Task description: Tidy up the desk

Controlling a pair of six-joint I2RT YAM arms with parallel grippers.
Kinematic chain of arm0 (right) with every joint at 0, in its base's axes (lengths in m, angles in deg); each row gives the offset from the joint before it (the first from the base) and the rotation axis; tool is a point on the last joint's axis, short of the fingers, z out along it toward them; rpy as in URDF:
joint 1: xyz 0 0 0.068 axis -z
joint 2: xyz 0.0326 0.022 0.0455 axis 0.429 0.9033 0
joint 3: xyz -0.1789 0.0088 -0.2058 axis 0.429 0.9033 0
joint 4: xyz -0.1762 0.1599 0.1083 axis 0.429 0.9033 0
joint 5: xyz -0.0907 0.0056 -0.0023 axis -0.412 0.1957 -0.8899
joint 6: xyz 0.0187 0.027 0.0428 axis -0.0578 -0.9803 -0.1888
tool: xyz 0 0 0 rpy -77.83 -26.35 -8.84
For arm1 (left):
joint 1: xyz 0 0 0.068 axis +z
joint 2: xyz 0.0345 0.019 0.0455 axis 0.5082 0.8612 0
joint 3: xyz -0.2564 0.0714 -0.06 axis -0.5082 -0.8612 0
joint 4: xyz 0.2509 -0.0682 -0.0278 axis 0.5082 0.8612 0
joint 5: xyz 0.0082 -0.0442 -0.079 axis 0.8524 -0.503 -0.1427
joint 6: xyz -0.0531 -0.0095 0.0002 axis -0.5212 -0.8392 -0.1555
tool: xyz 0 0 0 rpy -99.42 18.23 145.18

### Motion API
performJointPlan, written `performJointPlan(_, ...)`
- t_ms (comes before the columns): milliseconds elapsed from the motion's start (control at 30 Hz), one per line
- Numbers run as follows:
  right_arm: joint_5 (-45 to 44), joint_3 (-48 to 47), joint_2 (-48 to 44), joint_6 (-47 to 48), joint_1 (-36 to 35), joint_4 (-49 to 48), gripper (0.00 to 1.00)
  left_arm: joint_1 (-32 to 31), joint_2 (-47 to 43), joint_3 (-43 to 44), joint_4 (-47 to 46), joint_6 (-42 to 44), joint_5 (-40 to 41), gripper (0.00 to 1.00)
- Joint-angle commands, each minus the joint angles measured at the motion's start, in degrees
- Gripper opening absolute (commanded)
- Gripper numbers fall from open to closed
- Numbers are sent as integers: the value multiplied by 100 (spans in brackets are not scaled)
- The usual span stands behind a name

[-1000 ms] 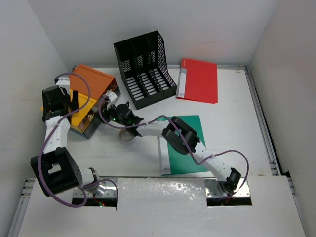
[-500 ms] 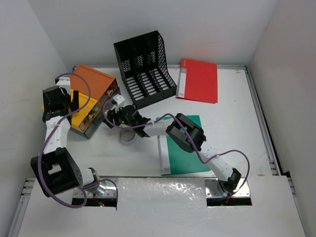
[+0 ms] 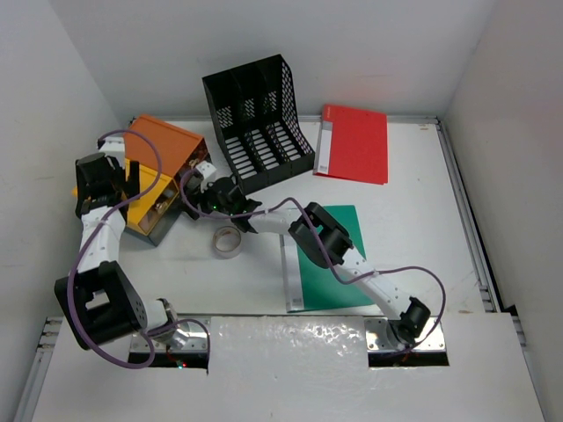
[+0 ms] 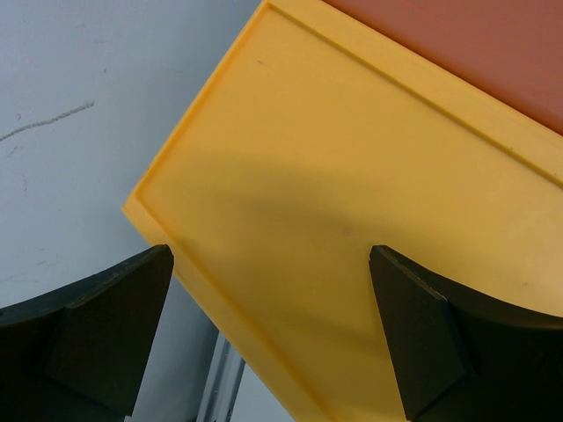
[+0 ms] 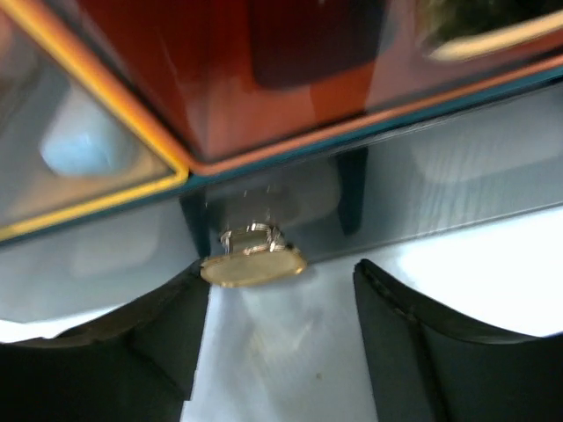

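The white desk [image 3: 413,229] carries an orange-yellow drawer box [image 3: 163,149] at its left. My left gripper [image 3: 130,183] hangs open over the box's yellow top [image 4: 352,176], its two fingers [image 4: 106,325] spread wide with nothing between them [image 4: 268,272]. My right gripper [image 3: 195,186] points at the box's front, jaws open. In the right wrist view a small brass knob [image 5: 253,264] on the translucent drawer front sits just by the left finger [image 5: 167,325], and the gap between the fingertips [image 5: 280,277] is otherwise bare.
A roll of tape [image 3: 227,242] lies on the desk below the right gripper. A black mesh file rack [image 3: 259,123] stands at the back, a red folder [image 3: 354,142] to its right. A green folder [image 3: 325,259] lies under the right arm.
My right gripper has opened and moved down, closer to the drawer box's front, uncovering the tape roll. The left arm has not moved.
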Motion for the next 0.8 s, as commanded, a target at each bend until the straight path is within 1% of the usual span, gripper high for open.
performJointPlan(0, 70, -141, 5, 364, -49, -246, 62, 42, 193, -253, 626, 135, -148, 94)
performJointPlan(67, 158, 87, -161, 531, -49, -492, 59, 42, 202, -288, 590, 179, -149, 94)
performJointPlan(133, 184, 622, -389, 663, -57, -1062, 55, 42, 237, -297, 564, 249, -166, 94)
performJointPlan(233, 237, 817, -583, 978, -75, -1328, 54, 50, 290, -289, 529, 285, -166, 94)
performJointPlan(367, 342, 800, -567, 1409, -128, -1442, 54, 42, 343, -280, 520, 311, -166, 94)
performJointPlan(567, 545, 554, -417, 1613, -128, -1460, 53, 42, 413, -262, 502, 303, -157, 94)
performJointPlan(767, 519, 300, -303, 1718, -128, -1504, 54, 50, 519, -148, 581, 276, -219, 93)
